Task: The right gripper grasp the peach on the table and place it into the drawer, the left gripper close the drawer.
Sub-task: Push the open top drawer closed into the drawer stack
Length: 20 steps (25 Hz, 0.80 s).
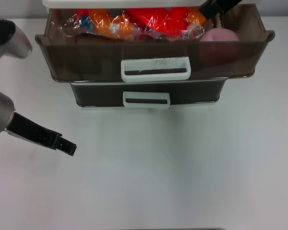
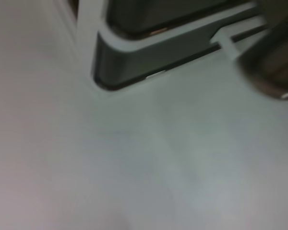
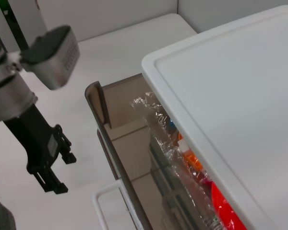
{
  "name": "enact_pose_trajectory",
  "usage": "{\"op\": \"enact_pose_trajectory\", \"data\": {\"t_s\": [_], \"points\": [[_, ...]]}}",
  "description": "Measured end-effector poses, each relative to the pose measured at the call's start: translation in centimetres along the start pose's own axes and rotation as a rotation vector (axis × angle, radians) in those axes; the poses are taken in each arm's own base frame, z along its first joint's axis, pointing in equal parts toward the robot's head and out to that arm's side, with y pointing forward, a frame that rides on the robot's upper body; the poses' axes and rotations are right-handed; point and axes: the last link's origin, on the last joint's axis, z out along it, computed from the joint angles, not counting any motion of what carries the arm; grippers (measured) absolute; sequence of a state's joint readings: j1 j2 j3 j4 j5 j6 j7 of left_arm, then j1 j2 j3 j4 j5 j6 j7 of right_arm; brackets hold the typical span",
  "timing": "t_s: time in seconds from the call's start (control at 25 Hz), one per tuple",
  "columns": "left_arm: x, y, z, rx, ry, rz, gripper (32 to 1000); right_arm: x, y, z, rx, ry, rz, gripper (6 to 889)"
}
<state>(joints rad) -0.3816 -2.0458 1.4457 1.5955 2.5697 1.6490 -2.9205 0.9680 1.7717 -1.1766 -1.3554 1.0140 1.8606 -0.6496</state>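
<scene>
The pale pink peach (image 1: pixel 219 37) lies inside the open dark-brown drawer (image 1: pixel 86 62) at its right end, seen partly through the front wall. The drawer's large white loop handle (image 1: pixel 156 69) faces me. My right gripper (image 1: pixel 215 10) hovers just above and behind the peach, fingers spread, holding nothing. Low on the left, over the white table (image 1: pixel 158 167), my left gripper (image 1: pixel 69 147) hangs well short of the drawer front. The right wrist view shows it (image 3: pixel 61 171) open beside the drawer's left wall (image 3: pixel 105 120).
Orange and red plastic-wrapped items (image 1: pixel 134 21) fill the left and middle of the drawer. A lower drawer (image 1: pixel 146 98) with a smaller white handle sits shut beneath it. The cabinet's white top (image 3: pixel 230 96) overhangs the drawer's back.
</scene>
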Motion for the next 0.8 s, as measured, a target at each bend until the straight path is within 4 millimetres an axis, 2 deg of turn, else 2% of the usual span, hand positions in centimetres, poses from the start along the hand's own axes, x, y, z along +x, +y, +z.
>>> {"op": "enact_pose_trajectory", "data": {"t_s": [0.24, 0.4, 0.64, 0.8], "points": [[0.0, 2.3, -4.3, 0.031, 0.071, 0.152, 800, 0.0, 0.0, 0.0, 0.0, 0.0, 0.013, 737], [-0.3, 3.9, -6.2, 0.041, 0.084, 0.242, 800, 0.0, 0.0, 0.0, 0.0, -0.001, 0.023, 735], [-0.3, 7.6, -7.6, -0.137, 0.086, 0.449, 799, 0.6, -0.2, -0.2, 0.008, 0.003, 0.051, 734], [0.7, 9.5, -8.2, -0.169, 0.082, 0.581, 799, 0.5, -0.2, -0.3, 0.009, 0.002, 0.055, 733]]}}
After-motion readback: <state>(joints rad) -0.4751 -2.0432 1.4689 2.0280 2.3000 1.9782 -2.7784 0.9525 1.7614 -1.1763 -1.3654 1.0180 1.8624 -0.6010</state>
